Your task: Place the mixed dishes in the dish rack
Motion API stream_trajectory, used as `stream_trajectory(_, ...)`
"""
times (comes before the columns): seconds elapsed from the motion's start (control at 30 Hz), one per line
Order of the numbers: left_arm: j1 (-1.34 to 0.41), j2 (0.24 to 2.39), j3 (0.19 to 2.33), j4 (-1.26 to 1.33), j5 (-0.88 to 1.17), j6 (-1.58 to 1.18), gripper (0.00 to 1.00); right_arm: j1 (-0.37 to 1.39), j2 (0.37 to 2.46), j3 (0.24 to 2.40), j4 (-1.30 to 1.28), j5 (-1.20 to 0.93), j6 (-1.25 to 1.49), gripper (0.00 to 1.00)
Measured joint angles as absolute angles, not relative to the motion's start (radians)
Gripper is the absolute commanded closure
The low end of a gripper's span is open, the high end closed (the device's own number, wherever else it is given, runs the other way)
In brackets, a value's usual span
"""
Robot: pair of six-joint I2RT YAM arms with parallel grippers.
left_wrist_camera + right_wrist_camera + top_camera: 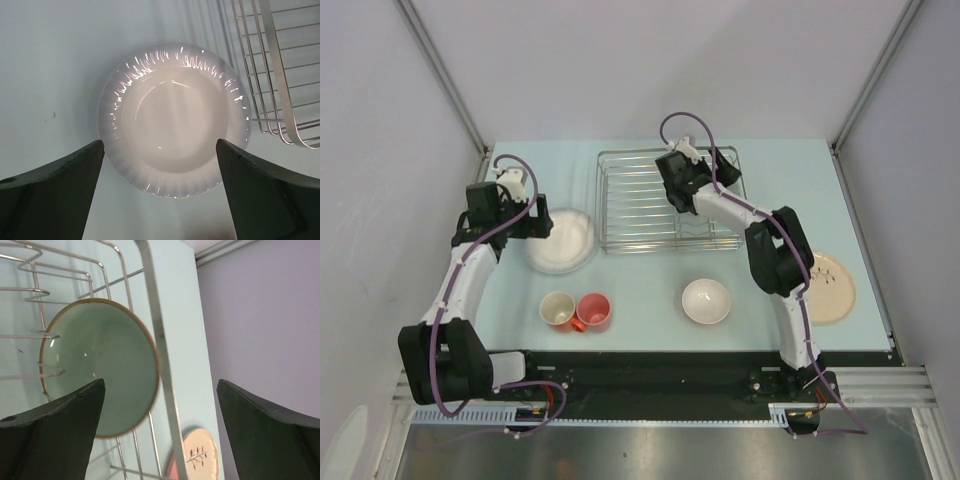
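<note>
Pale blue tabletop (650, 285) spreads below. My left gripper (160, 142) is spread wide over the ribbed white plate (170, 120), centred at twelve o'clock; I'd lower squarely astride its near rim. Farther off, my right gripper (160, 382) gapes empty, the pale green bowl (100, 365) at ten o'clock, seemingly propped inside the silver wire dish rack (157, 340).

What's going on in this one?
Two arms are loading dishes into a wire rack. The right arm has its jaws open above a green bowl that leans among the rack's wires. The left arm has its jaws open over a white plate on the table beside the rack. A white bowl, a cup, an orange mug and a pink-and-cream plate are not yet loaded.
</note>
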State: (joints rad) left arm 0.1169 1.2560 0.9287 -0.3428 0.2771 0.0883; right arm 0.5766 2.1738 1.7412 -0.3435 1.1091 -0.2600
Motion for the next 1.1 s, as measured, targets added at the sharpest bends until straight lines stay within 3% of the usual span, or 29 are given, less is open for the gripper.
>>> stream_trajectory(0.3, 0.118, 1.243, 0.928, -0.337, 0.277, 0.088, 0.00, 0.706, 1.806, 1.648, -0.556, 1.038, -0.025, 0.00)
stream_trajectory(0.57, 0.118, 1.243, 0.928, -0.331, 0.277, 0.088, 0.01, 0.835, 1.308, 1.256, -0.836, 0.749, 0.408, 0.01)
stream_trajectory(0.77, 0.118, 1.242, 0.928, -0.331, 0.278, 0.086, 0.00, 0.875, 1.147, 1.043, -0.963, 0.595, 0.680, 0.09)
stream_trajectory(1.1, 0.118, 1.226, 0.928, -0.332, 0.278, 0.086, 0.00, 0.822, 0.948, 0.730, -0.950, 0.431, 0.948, 0.11)
